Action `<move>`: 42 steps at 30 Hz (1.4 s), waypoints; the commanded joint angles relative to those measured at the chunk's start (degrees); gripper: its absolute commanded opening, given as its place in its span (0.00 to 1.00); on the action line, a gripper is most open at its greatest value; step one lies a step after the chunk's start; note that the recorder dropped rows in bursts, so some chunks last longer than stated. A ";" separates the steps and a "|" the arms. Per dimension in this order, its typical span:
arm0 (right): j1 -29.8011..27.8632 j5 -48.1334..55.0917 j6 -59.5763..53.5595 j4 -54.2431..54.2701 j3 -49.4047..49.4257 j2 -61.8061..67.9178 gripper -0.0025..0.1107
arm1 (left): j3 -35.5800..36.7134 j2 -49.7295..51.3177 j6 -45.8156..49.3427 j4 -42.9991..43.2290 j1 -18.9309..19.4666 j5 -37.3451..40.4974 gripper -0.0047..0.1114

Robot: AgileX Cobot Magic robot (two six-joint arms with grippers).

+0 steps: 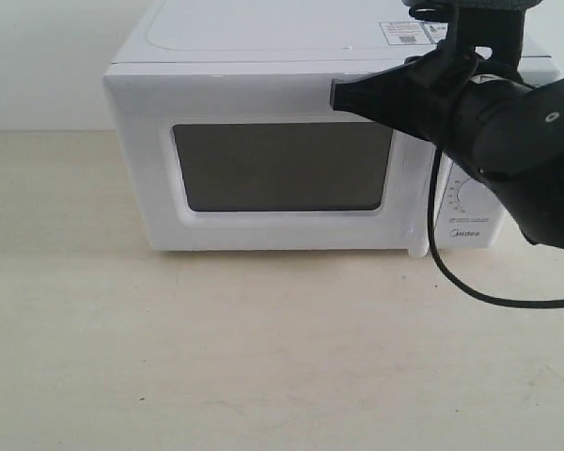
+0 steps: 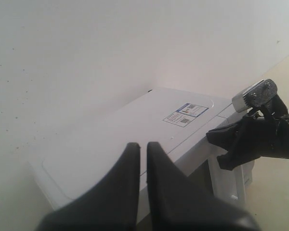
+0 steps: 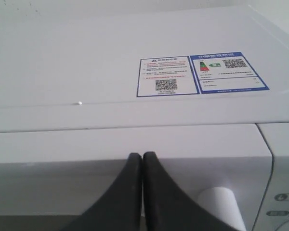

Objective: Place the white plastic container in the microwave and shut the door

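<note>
The white microwave [image 1: 263, 56] stands on the table with its door [image 1: 282, 169] closed, dark window facing me. My right gripper [image 1: 336, 94] is shut with nothing in it. Its tips [image 3: 142, 155] hover at the door's top edge, a little to the side of the white bar handle [image 3: 221, 207]. My left gripper [image 2: 143, 144] is up above the microwave's top [image 2: 111, 139], fingers together on nothing; it is outside the exterior view. The white plastic container is out of view.
Stickers [image 3: 200, 74] lie on the microwave's top near the control side. A dial [image 1: 463, 193] and the Midea label sit on the panel right of the handle. A black cable [image 1: 451, 272] hangs from the right arm [image 2: 260, 139]. The beige tabletop [image 1: 263, 357] stretches in front.
</note>
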 commanded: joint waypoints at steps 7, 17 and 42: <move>-0.58 6.14 -5.76 -0.06 -0.67 -5.76 0.02 | -0.41 -0.41 -0.40 -0.29 -0.11 0.44 0.08; 1.22 8.59 -9.61 3.65 7.31 -15.72 0.02 | -0.41 -0.41 -0.40 -0.29 -0.11 0.44 0.08; 1.22 10.48 -9.07 4.70 12.65 -22.93 0.02 | -0.41 -0.41 -0.40 -0.29 -0.11 0.44 0.08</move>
